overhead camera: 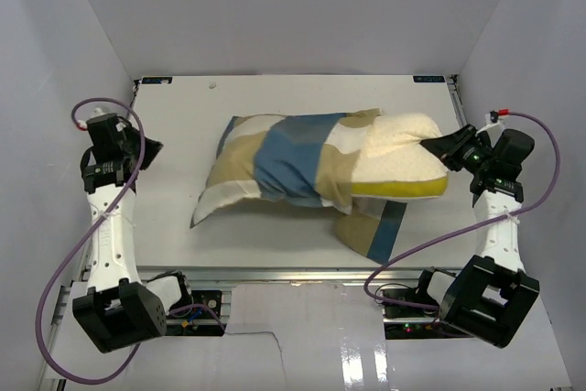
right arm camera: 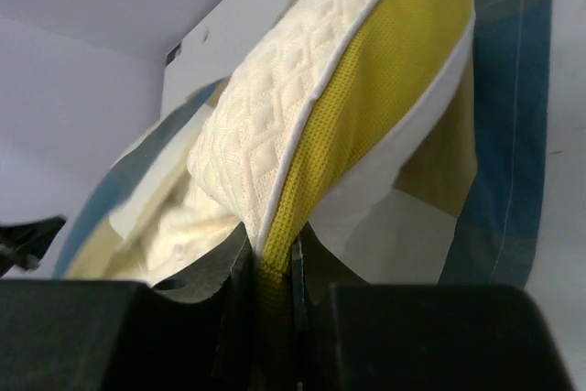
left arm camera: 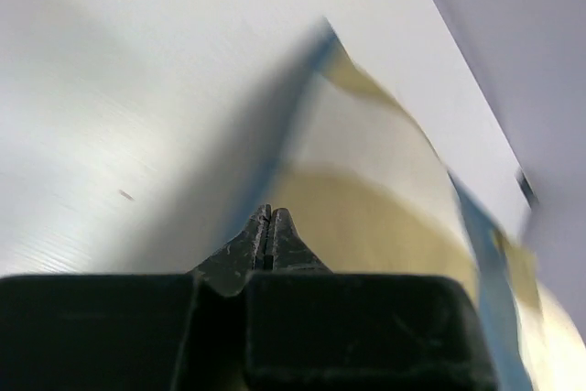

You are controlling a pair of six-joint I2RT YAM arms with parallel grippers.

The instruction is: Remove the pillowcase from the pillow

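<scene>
Right end of pillow (overhead camera: 403, 151) outside pillowcase (overhead camera: 284, 164)

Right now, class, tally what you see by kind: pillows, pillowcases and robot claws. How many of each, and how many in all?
Pillow: 1
Pillowcase: 1
Claws: 2 (left claw, right claw)
Total: 4
</scene>
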